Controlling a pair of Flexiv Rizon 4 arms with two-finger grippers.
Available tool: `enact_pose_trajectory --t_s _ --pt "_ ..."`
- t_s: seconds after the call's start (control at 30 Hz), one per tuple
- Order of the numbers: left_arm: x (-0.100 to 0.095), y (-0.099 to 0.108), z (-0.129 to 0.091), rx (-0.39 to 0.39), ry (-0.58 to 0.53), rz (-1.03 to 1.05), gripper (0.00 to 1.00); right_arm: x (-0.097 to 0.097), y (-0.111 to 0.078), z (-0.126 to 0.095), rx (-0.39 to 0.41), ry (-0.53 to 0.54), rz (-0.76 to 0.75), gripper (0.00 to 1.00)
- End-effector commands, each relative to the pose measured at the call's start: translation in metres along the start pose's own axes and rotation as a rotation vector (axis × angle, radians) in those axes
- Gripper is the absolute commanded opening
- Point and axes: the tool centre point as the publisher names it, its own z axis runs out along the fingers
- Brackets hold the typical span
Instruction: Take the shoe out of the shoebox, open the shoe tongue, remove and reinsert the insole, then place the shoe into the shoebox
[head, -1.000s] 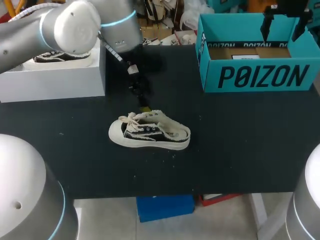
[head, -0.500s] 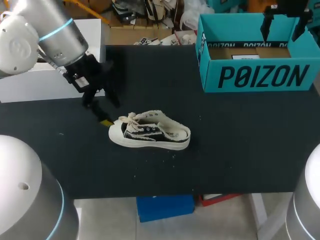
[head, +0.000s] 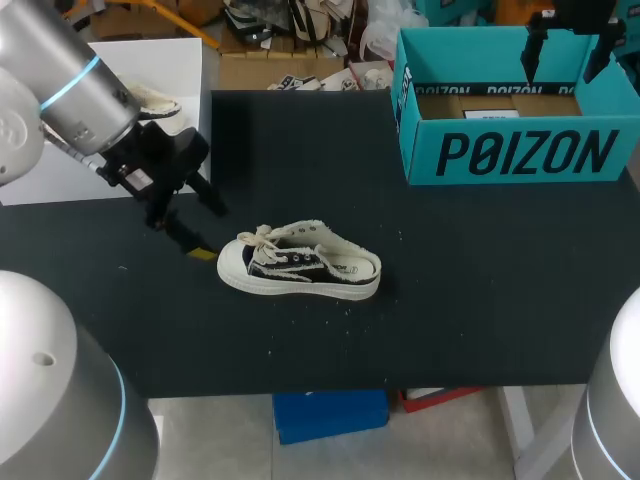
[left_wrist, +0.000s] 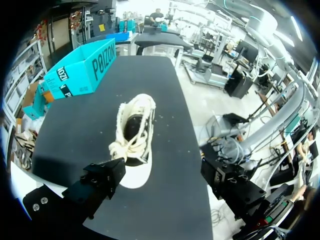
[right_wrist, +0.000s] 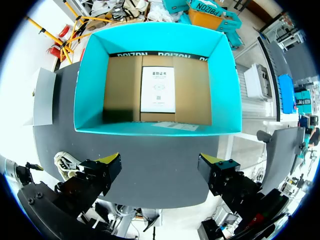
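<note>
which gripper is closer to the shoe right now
The left gripper: it is open beside the toe of the shoe. The right gripper hangs open above the teal shoebox, well away.

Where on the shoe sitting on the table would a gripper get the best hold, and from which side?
Probably the heel collar, approached from above. The shoe stands upright on its sole with its opening facing up, so the jaws can straddle that thin rim, one inside and one outside. The laces bunch loosely at the toe end, nearest the open left gripper, so that end looks a poorer hold.
</note>
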Motion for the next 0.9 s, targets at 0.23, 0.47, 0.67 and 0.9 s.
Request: enact_pose_trajectory --t_s 0.23,0.47,0.67,0.9 --pt "0.008 0.023 0.035 0.067 -0.064 0.023 1.0 0.0 0.0 0.0 0.0 0.0 0.0 1.0" --pt "0.034 0.006 -0.022 0.092 -0.203 0.125 1.0 0.0 0.0 0.0 0.0 0.0 0.0 1.0" --pt "0.03 0.013 -0.024 0.1 -0.229 0.083 1.0 0.0 0.0 0.0 0.0 0.0 0.0 1.0" --pt "0.011 0.028 -0.022 0.134 -0.262 0.09 1.0 0.0 0.0 0.0 0.0 0.0 0.0 1.0"
